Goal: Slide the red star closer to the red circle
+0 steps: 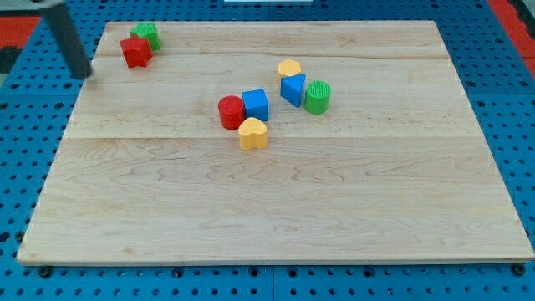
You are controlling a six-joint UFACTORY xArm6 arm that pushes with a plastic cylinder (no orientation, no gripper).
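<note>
Beside my tip (pixel 84 76) — glossy red star (pixel 135 51).

Only robot part visible: straight dark grey rod, smooth, round in section, slightly blurred. Upper part looks a bit lighter grey, lower end darker, almost black. My tip (pixel 84 77) blunt. No markings discernible.
</note>
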